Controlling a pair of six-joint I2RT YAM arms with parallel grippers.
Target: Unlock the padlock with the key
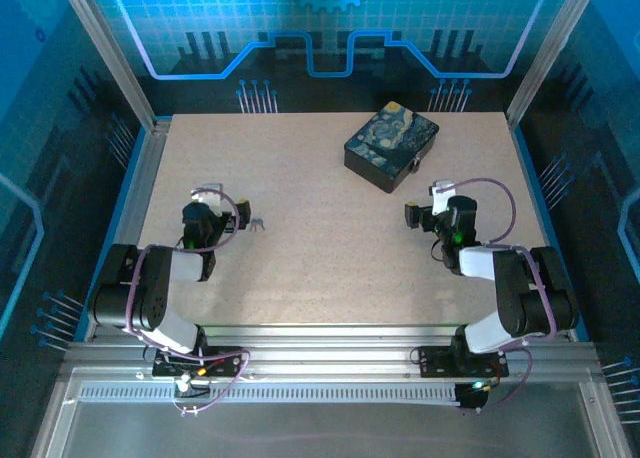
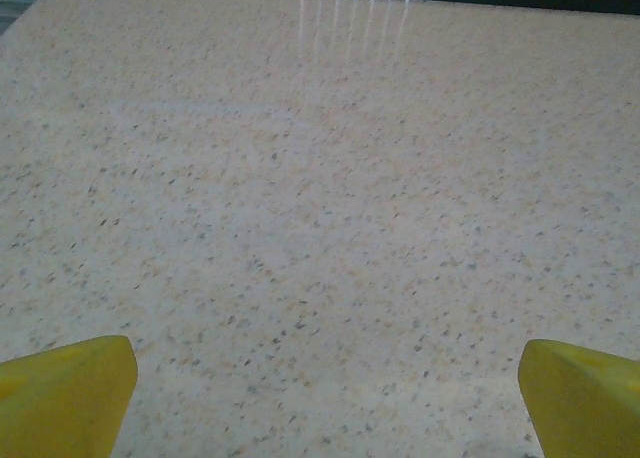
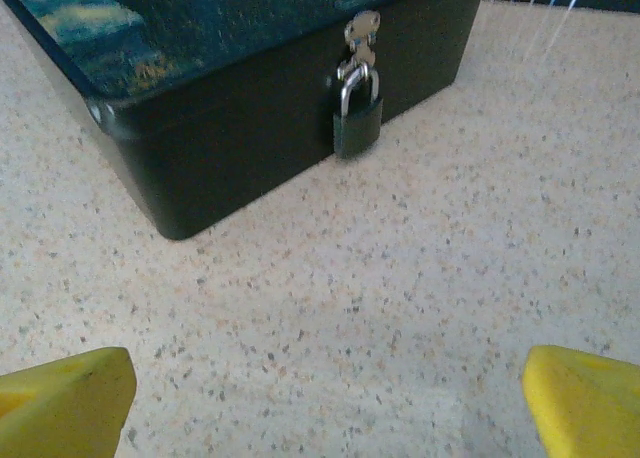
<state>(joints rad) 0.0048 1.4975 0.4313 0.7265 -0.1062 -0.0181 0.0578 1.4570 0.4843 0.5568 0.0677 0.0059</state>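
Key [image 1: 258, 224] lies flat on the table [image 1: 320, 278], just off the tip of my left gripper [image 2: 325, 393], whose fingers are spread wide with nothing between them. Worry number one: it's thin and flat on a smooth top, so a sloppy pinch probably just skates it away or flicks it.

The middle of the table is bare, so there's loads of room to carry it across.

Over on the right, the box [image 1: 392, 146] sits toward the far side. The padlock [image 3: 357, 125] hangs off the hasp [image 3: 362, 30] on the face turned toward my right gripper [image 3: 325, 393]. That one is also wide open and empty, near the box but not touching it.

Worry two: the lock dangles loose, so poking a key at it likely swings it aside unless the right fingers pin the body first. Push too hard and the box may slide, since nothing braces it.

Edges: a metal rail [image 1: 143, 178] runs down each side, and the box is closest to the far and right ones, so I'd avoid shoving it that way.
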